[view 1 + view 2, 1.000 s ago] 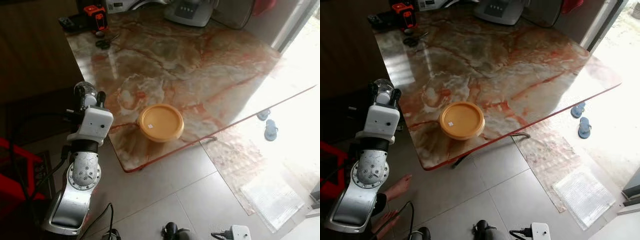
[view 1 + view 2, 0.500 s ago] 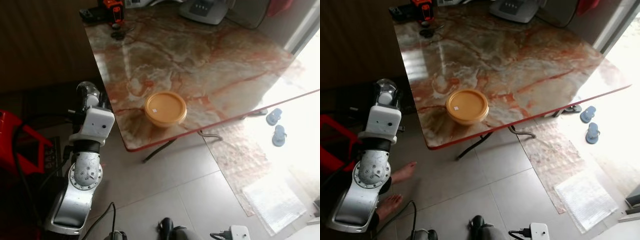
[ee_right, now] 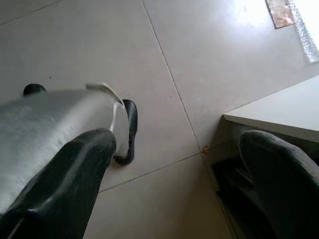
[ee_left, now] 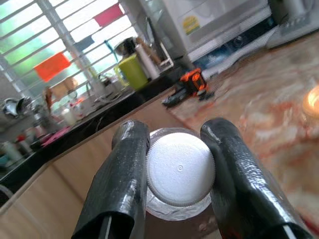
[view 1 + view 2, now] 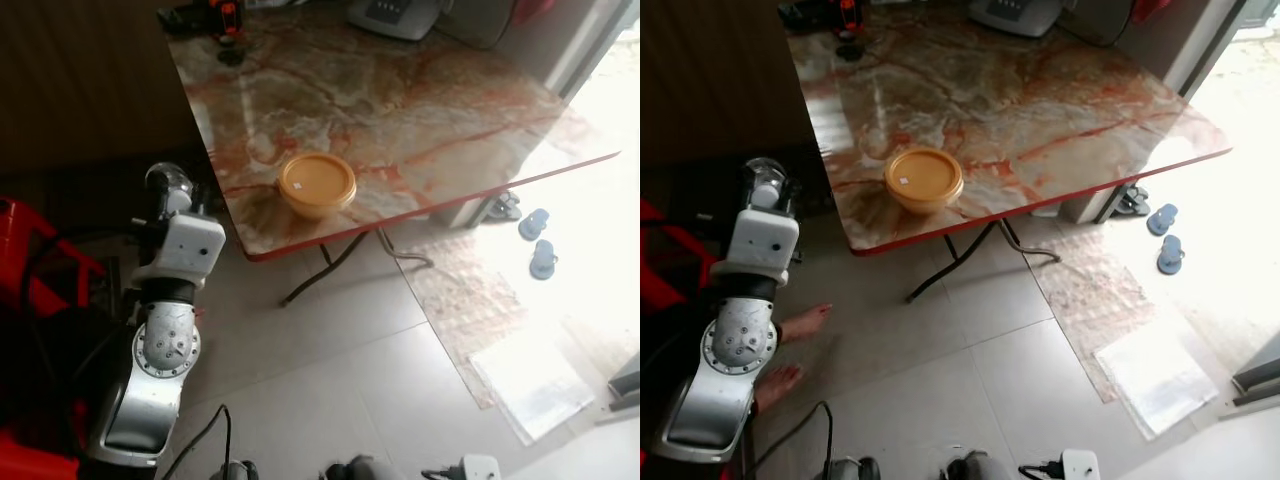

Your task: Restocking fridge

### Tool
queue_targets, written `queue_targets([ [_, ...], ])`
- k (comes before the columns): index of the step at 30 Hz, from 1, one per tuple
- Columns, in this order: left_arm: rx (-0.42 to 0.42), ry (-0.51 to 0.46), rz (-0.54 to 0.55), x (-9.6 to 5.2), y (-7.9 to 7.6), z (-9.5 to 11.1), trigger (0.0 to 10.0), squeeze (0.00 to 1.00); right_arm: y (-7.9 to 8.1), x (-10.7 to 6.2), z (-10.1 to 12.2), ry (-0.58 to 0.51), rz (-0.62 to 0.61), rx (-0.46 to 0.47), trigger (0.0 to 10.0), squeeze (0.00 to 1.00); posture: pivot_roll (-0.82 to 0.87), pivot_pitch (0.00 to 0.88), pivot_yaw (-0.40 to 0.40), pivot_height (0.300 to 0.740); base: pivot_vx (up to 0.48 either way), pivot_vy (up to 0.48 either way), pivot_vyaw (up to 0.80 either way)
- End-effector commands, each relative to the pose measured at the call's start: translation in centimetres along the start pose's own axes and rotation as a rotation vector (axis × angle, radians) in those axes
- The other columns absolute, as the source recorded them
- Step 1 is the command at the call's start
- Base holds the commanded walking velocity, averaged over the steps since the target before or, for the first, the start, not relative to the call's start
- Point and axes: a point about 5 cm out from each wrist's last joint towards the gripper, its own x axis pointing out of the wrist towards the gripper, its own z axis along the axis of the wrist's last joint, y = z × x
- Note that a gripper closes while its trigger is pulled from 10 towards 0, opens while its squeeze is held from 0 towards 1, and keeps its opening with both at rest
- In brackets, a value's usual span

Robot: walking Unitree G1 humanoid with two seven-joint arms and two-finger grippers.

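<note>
A clear jar with a white ribbed lid [image 4: 180,169] is clamped between the two black fingers of the left gripper [image 4: 179,184], held on its side just off the corner of the marbled red-edged table [image 5: 420,110]. It is best kept level while carried. The right gripper [image 3: 179,189] hangs spread above the floor tiles. Against the earlier frames, the table and its round yellow lidded container [image 5: 316,184] sit farther off, the camera having backed away.

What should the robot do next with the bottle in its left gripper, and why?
Probably keep the left gripper shut and carry the bottle on. The fingers clamp it just under its white cap, and it hangs beside the table, off its edge. The right gripper hangs open above floor tiles.
</note>
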Motion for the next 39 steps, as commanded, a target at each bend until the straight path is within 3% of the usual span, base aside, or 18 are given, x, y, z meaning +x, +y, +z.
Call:
queue_targets([
  [1, -0.010, -0.034, -0.021, -0.1, -0.4, 0.7, 10.0, 0.00, -0.1, -0.2, -1.0, 0.029, -0.006, 0.018, 10.0, 0.00, -0.04, 0.189, -0.065, 0.740, -0.266, 0.000, 0.00],
  [10, -0.009, -0.038, -0.032, -0.1, -0.5, 0.7, 10.0, 0.00, -0.1, -0.2, -1.0, 0.028, -0.006, 0.022, 10.0, 0.00, -0.04, 0.191, -0.062, 0.740, -0.171, 0.000, 0.00],
  [14, -0.061, 0.130, -0.127, -1.0, -2.1, -2.3, 10.0, 0.00, 0.0, -0.2, -1.0, 0.027, -0.004, 0.022, 10.0, 0.00, -0.04, 0.190, -0.062, 0.740, 0.000, 0.000, 0.00],
  [15, -0.067, 0.198, -0.139, -1.5, -2.5, -3.8, 10.0, 0.00, 0.0, -0.2, -1.0, 0.027, -0.003, 0.021, 10.0, 0.00, -0.04, 0.190, -0.062, 0.740, 0.000, 0.000, 0.00],
  [19, -0.066, 0.290, -0.125, -2.2, -2.6, -6.0, 10.0, 0.00, 0.0, -0.2, -1.0, 0.026, -0.004, 0.023, 10.0, 0.00, -0.05, 0.187, -0.061, 0.740, 0.000, 0.000, 0.00],
  [21, -0.086, 0.382, -0.109, -2.8, -2.5, -7.9, 10.0, 0.00, 0.0, -0.2, -1.0, 0.025, -0.004, 0.023, 10.0, 0.00, -0.04, 0.184, -0.061, 0.740, 0.000, 0.000, 0.00],
  [24, -0.091, 0.418, -0.104, -3.1, -2.6, -8.8, 10.0, 0.00, 0.0, -0.2, -0.9, 0.026, -0.005, 0.023, 10.0, 0.00, -0.04, 0.183, -0.062, 0.740, 0.000, 0.000, 0.00],
  [25, -0.091, 0.523, -0.105, -4.3, -2.8, -11.1, 10.0, 0.00, 0.0, -0.2, -1.0, 0.026, -0.005, 0.023, 10.0, 0.00, -0.05, 0.182, -0.062, 0.740, 0.000, 0.000, 0.00],
  [27, -0.088, 0.579, -0.103, -5.0, -2.8, -12.3, 10.0, 0.00, 0.0, -0.2, -1.0, 0.026, -0.006, 0.023, 10.0, 0.00, -0.05, 0.182, -0.062, 0.740, 0.000, 0.000, 0.00],
  [29, -0.056, 0.696, -0.129, -6.9, -3.2, -15.0, 10.0, 0.00, -0.1, -0.2, -1.0, 0.025, -0.006, 0.024, 10.0, 0.00, -0.05, 0.180, -0.063, 0.740, 0.000, 0.000, 0.00],
  [32, -0.048, 0.757, -0.149, -7.9, -3.5, -16.4, 10.0, 0.00, -0.1, -0.2, -1.0, 0.025, -0.006, 0.024, 10.0, 0.00, -0.05, 0.179, -0.065, 0.740, 0.000, 0.000, 0.00],
  [34, -0.074, 0.854, -0.158, -9.2, -3.9, -17.7, 10.0, 0.00, -0.1, -0.2, -1.0, 0.026, -0.006, 0.023, 10.0, 0.00, -0.05, 0.179, -0.065, 0.740, 0.000, 0.000, 0.00],
  [39, -0.041, 0.939, -0.240, -11.2, -5.3, -18.9, 10.0, 0.00, -0.1, -0.3, -1.0, 0.025, -0.006, 0.025, 10.0, 0.00, -0.05, 0.176, -0.063, 0.740, 0.000, 0.000, 0.00],
])
